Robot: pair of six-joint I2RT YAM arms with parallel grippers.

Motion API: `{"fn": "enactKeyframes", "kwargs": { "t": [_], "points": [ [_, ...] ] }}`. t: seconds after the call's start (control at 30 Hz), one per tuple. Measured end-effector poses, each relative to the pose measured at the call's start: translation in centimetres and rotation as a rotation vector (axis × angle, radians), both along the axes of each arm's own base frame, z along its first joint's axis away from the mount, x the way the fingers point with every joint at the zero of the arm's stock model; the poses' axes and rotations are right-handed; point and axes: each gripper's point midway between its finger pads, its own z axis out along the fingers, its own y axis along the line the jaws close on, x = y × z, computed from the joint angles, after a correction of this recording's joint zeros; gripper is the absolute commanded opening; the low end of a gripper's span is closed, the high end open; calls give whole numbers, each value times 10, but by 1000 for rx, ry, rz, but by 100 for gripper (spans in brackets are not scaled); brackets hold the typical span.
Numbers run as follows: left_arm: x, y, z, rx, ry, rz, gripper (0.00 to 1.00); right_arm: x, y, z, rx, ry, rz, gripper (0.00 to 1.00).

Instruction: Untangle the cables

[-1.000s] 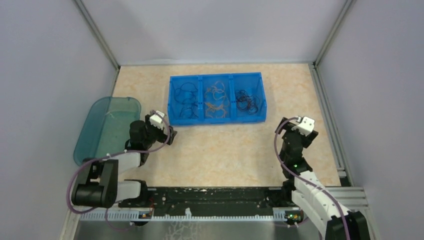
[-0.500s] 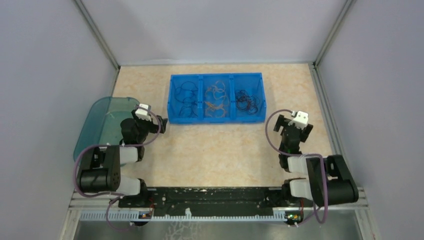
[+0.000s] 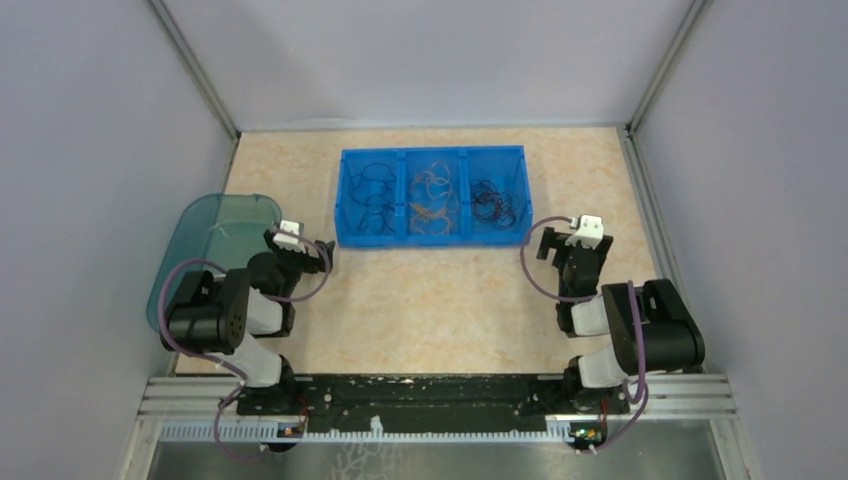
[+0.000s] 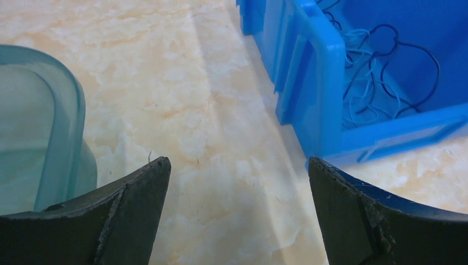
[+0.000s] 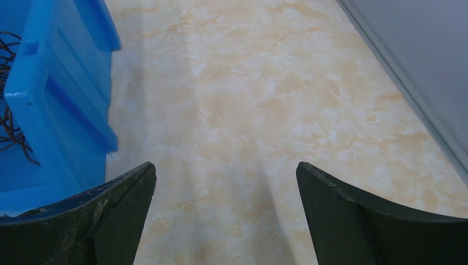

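The cables lie sorted in a blue three-compartment bin (image 3: 432, 237): blue and dark wires (image 3: 372, 195) on the left, yellow-orange wires (image 3: 432, 197) in the middle, dark brown/black wires (image 3: 494, 203) on the right. My left gripper (image 3: 300, 250) is open and empty, low over the table just left of the bin's near left corner. In the left wrist view (image 4: 236, 161) the bin's blue and dark wires (image 4: 375, 72) show. My right gripper (image 3: 573, 243) is open and empty right of the bin. In the right wrist view (image 5: 225, 164) dark wires (image 5: 8, 127) show at the left edge.
A translucent teal tray (image 3: 200, 255) sits at the left edge, close beside my left gripper; its rim also shows in the left wrist view (image 4: 66, 127). A metal rail and grey wall (image 5: 419, 105) run along the right side. Both arms are folded back near their bases.
Both arms are still folded near their bases. The left gripper drew left beside the tray; the right gripper shifted left and back toward the bin. Both stay open.
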Motion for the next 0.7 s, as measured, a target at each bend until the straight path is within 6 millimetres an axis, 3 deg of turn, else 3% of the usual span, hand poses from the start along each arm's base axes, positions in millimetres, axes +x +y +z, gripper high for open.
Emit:
{"fn": "enactKeyframes", "kwargs": {
  "t": [0.23,0.7],
  "points": [
    [36,4,20,23,-26,84,100,9,-1,6,10,-9,17,99],
    [34,10,14,34,-6,118,100,10,2,7,15,-15,43,99]
  ]
}}
